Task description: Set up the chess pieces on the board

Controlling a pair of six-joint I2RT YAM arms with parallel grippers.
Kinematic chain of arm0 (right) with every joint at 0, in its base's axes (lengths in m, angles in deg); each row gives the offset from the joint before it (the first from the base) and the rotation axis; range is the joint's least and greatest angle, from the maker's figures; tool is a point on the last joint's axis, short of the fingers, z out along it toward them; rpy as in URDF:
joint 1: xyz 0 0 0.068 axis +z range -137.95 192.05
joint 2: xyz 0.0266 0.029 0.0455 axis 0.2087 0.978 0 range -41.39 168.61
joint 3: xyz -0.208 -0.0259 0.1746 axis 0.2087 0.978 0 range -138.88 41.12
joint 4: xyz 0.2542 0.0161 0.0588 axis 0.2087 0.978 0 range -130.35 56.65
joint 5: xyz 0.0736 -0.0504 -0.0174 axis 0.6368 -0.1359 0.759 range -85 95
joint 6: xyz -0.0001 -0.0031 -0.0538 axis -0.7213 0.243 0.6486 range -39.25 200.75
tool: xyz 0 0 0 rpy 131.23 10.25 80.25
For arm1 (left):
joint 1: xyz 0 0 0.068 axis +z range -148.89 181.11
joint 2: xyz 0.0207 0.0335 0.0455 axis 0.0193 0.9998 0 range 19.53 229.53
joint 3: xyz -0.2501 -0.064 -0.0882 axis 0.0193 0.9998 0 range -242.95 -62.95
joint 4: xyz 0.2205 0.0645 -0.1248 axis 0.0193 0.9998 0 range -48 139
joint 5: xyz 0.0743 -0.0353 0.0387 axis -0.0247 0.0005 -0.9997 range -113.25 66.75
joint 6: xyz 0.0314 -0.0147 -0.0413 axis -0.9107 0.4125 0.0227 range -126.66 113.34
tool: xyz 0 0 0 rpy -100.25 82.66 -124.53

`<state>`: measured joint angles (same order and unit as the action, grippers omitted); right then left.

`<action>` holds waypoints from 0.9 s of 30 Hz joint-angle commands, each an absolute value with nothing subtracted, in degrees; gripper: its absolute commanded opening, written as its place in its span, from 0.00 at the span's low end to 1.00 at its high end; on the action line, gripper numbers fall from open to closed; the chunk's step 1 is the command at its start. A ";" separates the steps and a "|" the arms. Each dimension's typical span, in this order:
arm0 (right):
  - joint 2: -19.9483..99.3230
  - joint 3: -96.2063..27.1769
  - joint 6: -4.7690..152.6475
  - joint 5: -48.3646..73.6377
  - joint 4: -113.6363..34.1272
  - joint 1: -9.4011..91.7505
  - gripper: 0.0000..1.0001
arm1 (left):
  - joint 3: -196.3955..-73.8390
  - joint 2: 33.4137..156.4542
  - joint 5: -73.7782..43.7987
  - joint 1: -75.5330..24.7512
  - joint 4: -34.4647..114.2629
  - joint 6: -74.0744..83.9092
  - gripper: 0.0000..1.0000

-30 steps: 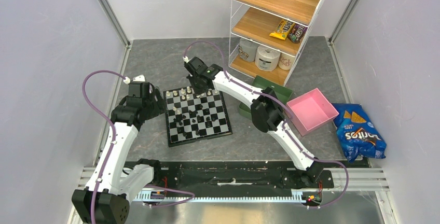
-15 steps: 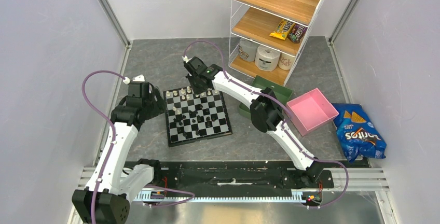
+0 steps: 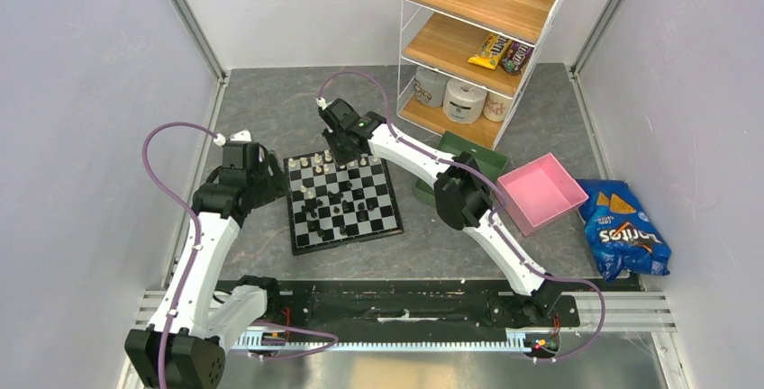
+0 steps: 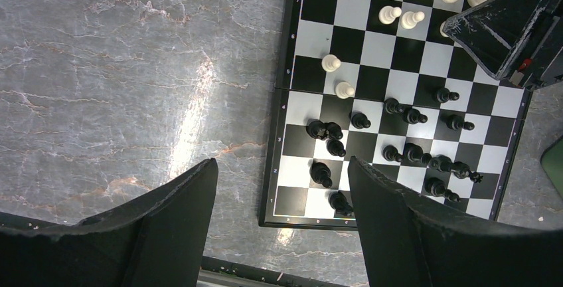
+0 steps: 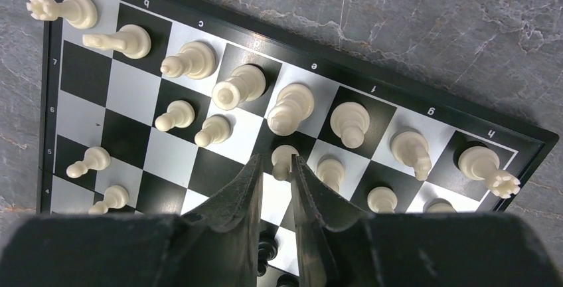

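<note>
Probably light, stiff and slick, the tiny cream-white pawn [image 5: 284, 157] between the right hand's [image 5: 277, 165] barely parted fingers [image 5: 242, 197], grip unclear, wants pinching at its neck; left hand [image 4: 280, 164] gapes empty.

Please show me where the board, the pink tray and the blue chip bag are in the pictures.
board [image 4: 312, 38]: left wrist view, a bare white square near its left edge.
pink tray [image 3: 541, 193]: top external view, its empty floor.
blue chip bag [image 3: 624, 238]: top external view, the middle of its front.

left arm [image 3: 200, 249] bent, left fingers [image 4: 166, 224] wide apart; right arm [image 3: 416, 162] outstretched, right fingers [image 5: 240, 200] seemingly only narrowly parted
</note>
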<state>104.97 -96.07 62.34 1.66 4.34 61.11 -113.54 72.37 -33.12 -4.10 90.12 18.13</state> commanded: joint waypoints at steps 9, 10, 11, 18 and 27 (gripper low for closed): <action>100.30 -95.57 62.92 4.82 2.12 61.27 0.35 | -113.53 71.87 -32.29 -3.73 88.87 18.28 0.80; 99.79 -95.34 63.00 4.82 2.01 61.27 0.36 | -113.41 71.95 -32.39 -3.77 88.85 18.30 0.80; 99.52 -95.21 62.95 4.84 1.93 61.31 0.36 | -113.40 71.98 -32.37 -3.69 88.89 18.25 0.80; 97.01 -95.00 63.07 4.82 1.22 61.22 0.38 | -113.40 72.33 -32.36 -3.73 88.85 18.30 0.80; 83.01 -84.87 61.17 6.66 -3.32 60.63 0.38 | -113.58 72.77 -28.31 -3.73 87.13 18.13 0.80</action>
